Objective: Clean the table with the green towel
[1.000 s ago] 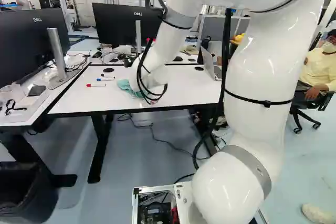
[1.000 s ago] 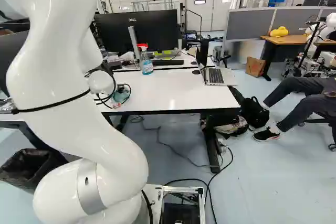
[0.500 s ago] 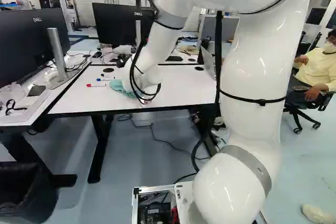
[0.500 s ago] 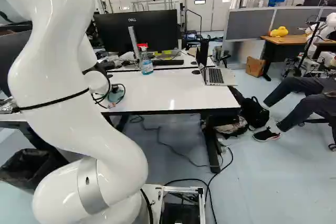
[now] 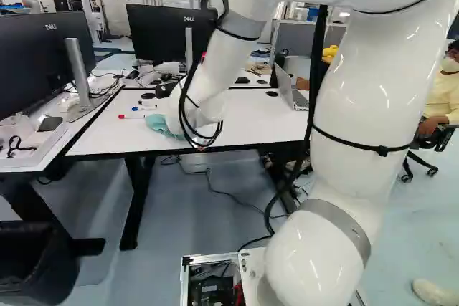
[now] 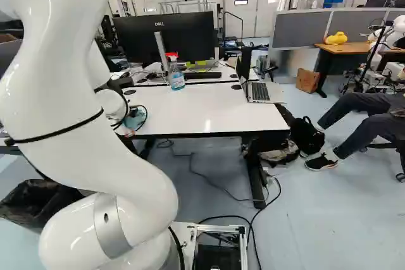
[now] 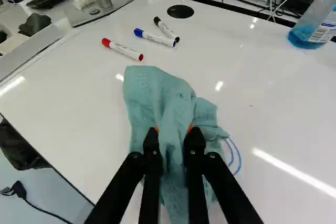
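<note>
Gripper [image 7: 173,130] tight around towel [image 7: 157,90], blue strokes [image 7: 239,157] alongside

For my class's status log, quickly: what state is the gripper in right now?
Gripper: closed on the green towel, which bunches up between its two fingers.

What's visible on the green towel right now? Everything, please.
The green towel is a teal-green, matte, soft-looking cloth, crumpled, with loose lengthwise folds. Its middle is bunched up between the orange pads of the gripper, which is shut on it. The rest fans out over the white tabletop. Its far edge stops just short of the red marker. Blue curved lines show at one side.
</note>
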Motion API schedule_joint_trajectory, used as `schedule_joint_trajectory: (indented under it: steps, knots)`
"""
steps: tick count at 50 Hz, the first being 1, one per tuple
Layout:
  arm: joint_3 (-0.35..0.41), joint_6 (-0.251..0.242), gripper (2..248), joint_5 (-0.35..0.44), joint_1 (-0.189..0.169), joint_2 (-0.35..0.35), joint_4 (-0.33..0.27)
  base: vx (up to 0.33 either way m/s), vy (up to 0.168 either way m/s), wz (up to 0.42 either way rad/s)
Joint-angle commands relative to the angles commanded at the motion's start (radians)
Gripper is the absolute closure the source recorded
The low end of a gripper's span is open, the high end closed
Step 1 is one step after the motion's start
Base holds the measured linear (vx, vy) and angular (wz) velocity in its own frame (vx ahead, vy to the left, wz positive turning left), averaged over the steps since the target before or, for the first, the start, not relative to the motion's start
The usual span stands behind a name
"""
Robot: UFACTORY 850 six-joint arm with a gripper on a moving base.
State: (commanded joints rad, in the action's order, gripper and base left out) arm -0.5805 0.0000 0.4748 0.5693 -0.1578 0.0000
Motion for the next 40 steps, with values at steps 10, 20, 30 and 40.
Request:
schedule_joint_trajectory:
  steps: [10, 20, 30, 40]
  knots:
    - [0.050, 0.000, 199, 0.000, -0.005, 0.045, 0.000, 0.000, 0.000, 0.000]
    - [0.094, 0.000, 199, 0.000, -0.026, 0.085, 0.000, 0.000, 0.000, 0.000]
    - [0.120, 0.000, 199, 0.000, -0.058, 0.109, 0.000, 0.000, 0.000, 0.000]
    - [0.138, 0.000, 199, 0.000, -0.094, 0.126, 0.000, 0.000, 0.000, 0.000]
